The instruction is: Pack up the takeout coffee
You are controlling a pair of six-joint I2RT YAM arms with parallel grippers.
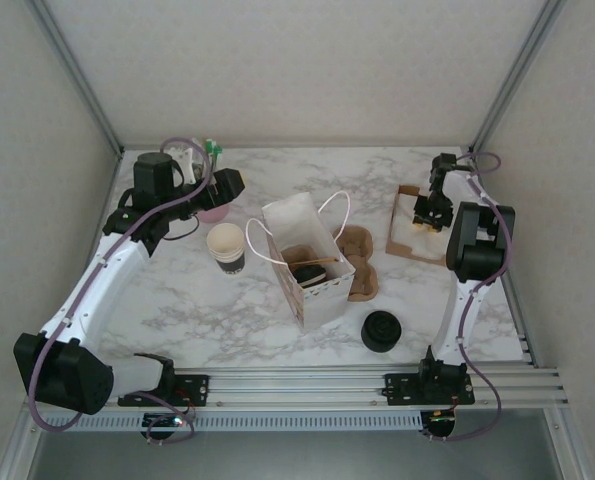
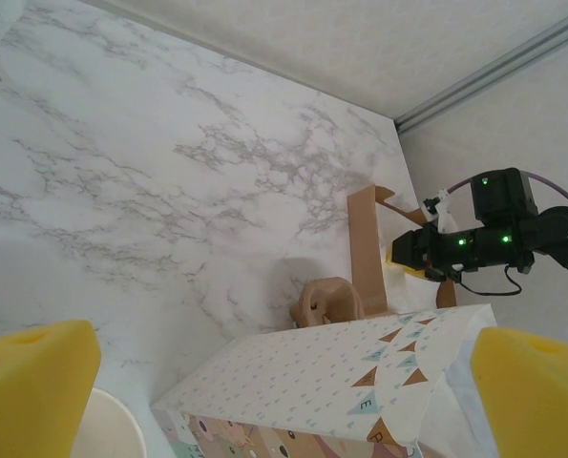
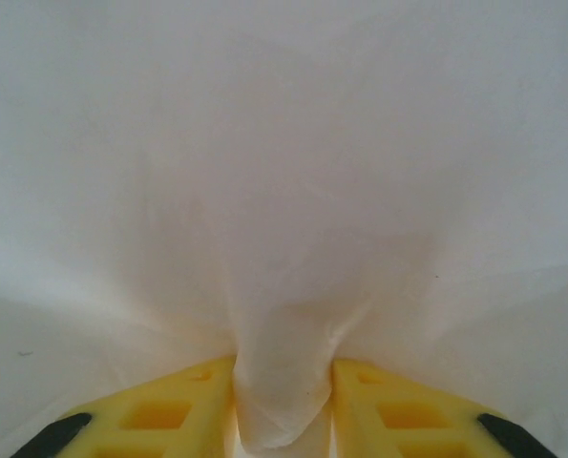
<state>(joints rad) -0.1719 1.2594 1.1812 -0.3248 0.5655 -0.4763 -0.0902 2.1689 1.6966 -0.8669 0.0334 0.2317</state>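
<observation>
**One coffee in the bag, white paper pinched at the right**

On the marble table (image 1: pixel 177 300), one piece of each thing is counted, and two grippers.

At the far left, the left gripper (image 2: pixel 284 382) is held above the table with its jaws spread fully wide. Its yellow pads (image 2: pixel 35 367) are seen at the two edges of the wrist view, and nothing is held or touched between them. Just beside it one pink object (image 1: pixel 214 212) is seen, too much hidden to be named.

Next, one stack of lidless cups (image 1: pixel 226 247) stands upright, with its cream inside shown. At the centre one paper bag (image 1: pixel 312 300) stands open, with white handles. The takeout coffee (image 1: pixel 302 265) is found inside this bag. Its black lid is seen from above, and one thin wooden stick (image 1: pixel 317 261) lies across it. Just beside the right wall of the bag, one brown cardboard carrier (image 1: pixel 362 265) lies flat. Nearer to the arm bases, one stack of black lids (image 1: pixel 381 331) stands apart.

At the far right, one brown holder (image 1: pixel 402 245) with white paper (image 3: pixel 284 219) is placed. The right gripper (image 3: pixel 284 405) is set low over it. Its jaws are nearly closed, and a fold of the white paper is pinched between them.
</observation>
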